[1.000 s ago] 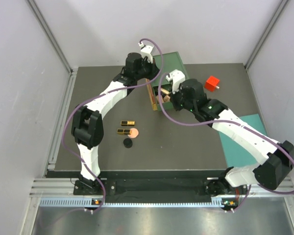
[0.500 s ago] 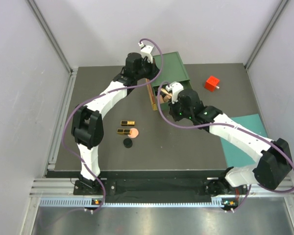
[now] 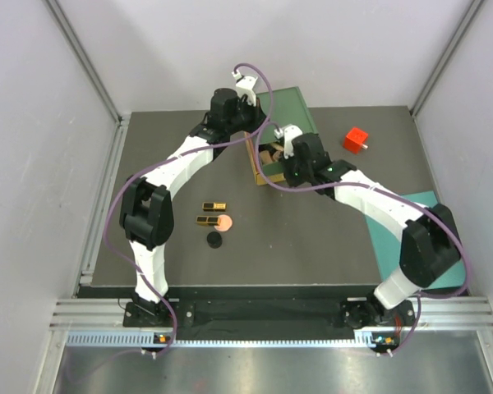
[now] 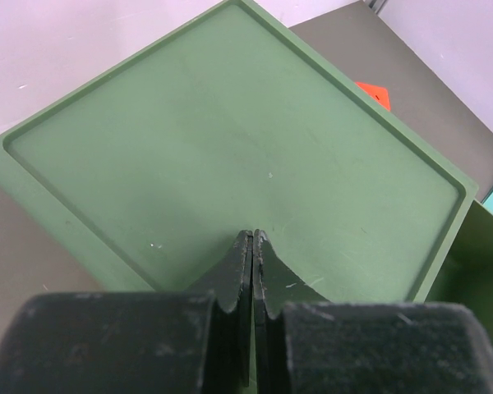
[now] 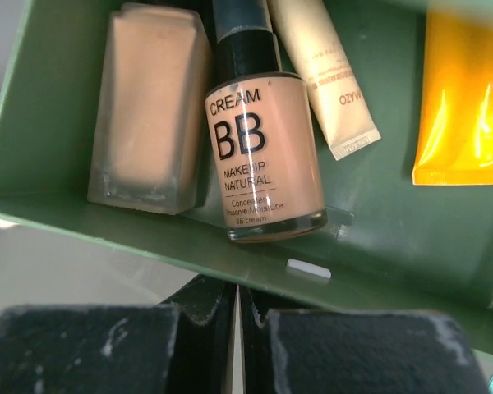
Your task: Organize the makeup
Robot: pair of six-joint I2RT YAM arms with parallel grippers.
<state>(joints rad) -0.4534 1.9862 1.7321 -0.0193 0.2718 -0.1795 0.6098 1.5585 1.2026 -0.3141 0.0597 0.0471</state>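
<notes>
Right gripper: jaws pressed together, nothing between them, tips just at the near wall of the open green drawer; I can't tell if they touch it. Past that wall, inside the drawer, the BB cream bottle lies flat with the square tan bottle touching its left side. The slim peach tube lies right of it, and the yellow-orange tube further right.

Left gripper: jaws fully closed, empty, over the green box top.

From the top view, I see the rest of the makeup well apart from the drawer on the dark surface: upper gold-black case, lower gold-black case touching the peach compact, and the black disc just below. The red cube sits right of the box.
</notes>
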